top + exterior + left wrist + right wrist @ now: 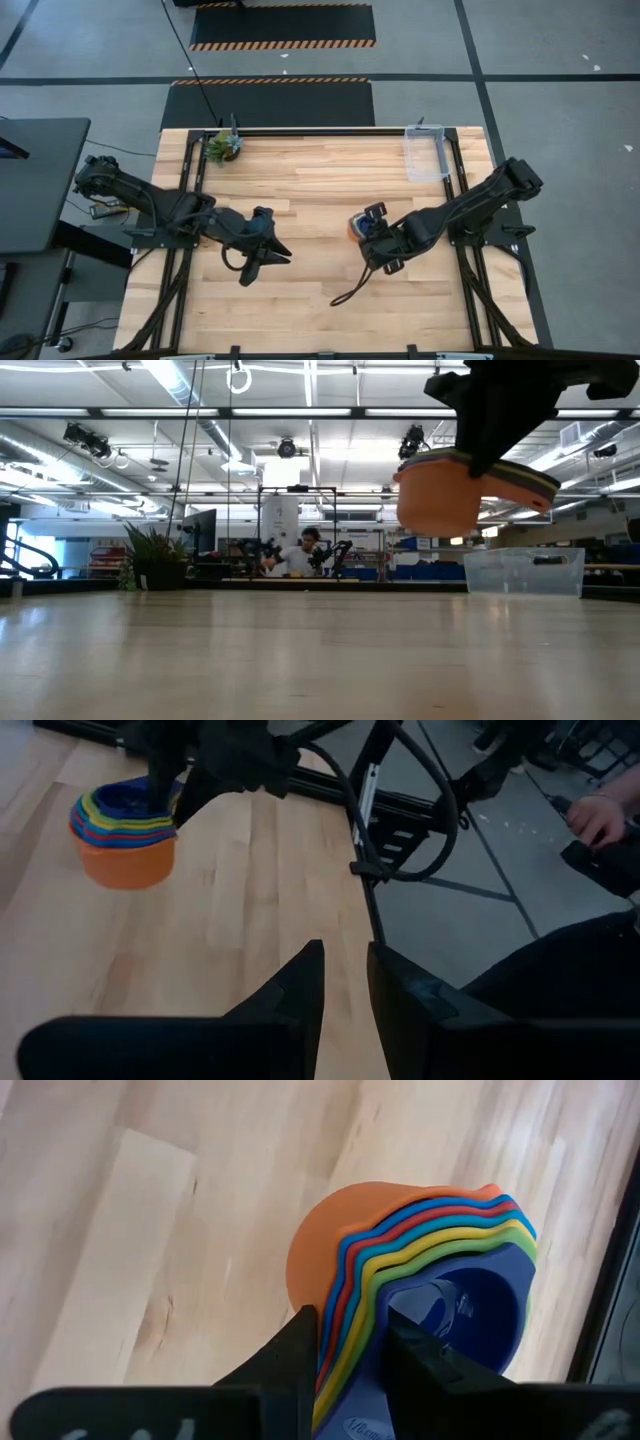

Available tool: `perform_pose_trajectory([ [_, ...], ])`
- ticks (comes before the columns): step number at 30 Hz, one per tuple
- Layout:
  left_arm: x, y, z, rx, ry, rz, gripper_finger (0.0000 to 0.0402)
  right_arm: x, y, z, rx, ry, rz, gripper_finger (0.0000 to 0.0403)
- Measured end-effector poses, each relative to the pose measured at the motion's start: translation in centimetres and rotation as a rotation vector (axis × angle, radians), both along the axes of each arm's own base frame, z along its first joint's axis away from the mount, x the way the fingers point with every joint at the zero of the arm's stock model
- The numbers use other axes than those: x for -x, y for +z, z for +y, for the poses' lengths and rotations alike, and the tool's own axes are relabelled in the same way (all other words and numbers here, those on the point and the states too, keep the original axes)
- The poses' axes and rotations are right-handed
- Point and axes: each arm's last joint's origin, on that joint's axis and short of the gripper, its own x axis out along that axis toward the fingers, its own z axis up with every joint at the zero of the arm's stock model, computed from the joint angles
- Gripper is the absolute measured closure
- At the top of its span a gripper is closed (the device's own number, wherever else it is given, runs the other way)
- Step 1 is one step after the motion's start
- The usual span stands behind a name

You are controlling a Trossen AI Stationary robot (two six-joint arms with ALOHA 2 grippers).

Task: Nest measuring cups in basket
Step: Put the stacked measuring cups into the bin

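Right gripper [345, 1345] — fingers pinched on the rims of the nested measuring cups [420, 1270], one finger outside the stack, the other inside the dark blue innermost cup. Stack reads, from outside in: orange, blue, red, light blue, yellow, green, dark blue. In the low view the orange cup's bottom hangs clear above the table [300, 660], tilted a little, with the gripper body dark above it. From overhead the right gripper [372, 226] sits right of the table's middle, the cups [356, 228] just showing at its tip.

Basket [424, 152] — clear bin at the far right corner of the table, well apart from the held stack; nothing visible in it from above. Low view shows it standing on the tabletop behind and below the cups [524, 571].

Left gripper [262, 250] — left of middle, holding nothing, fingers [300, 990] set a narrow gap apart, pointing toward the right arm's stack [122, 835].

Potted plant [223, 146] at the far left edge. A person's hand [600, 817] shows beyond the table in the left wrist view; another person sits far back in the room [306, 552].
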Motion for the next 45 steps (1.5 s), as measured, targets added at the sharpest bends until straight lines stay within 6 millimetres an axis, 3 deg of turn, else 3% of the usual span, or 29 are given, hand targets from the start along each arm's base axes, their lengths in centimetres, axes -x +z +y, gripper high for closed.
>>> perform_pose_trajectory([
  [11, 0.0, -0.1, 0.2, -0.002, 0.007, 0.006, 0.0315, 1.3, 0.5, -1.1, 0.012, -0.086, 0.072, 0.0309],
  [24, 0.1, -1.6, 2.3, 0.067, 0.176, 0.212, 0.0315, 1.1, 0.5, -1.9, 0.005, -0.134, 0.077, 0.0309],
  [36, -0.1, -1.7, 3.5, 0.092, 0.242, 0.233, 0.0315, 0.6, 0.4, -4.4, -0.009, -0.246, 0.097, 0.0314],
  [45, 0.0, -1.8, 3.5, 0.086, 0.240, 0.241, 0.0315, 0.2, 0.4, -5.7, -0.039, -0.247, 0.114, 0.0341],
])
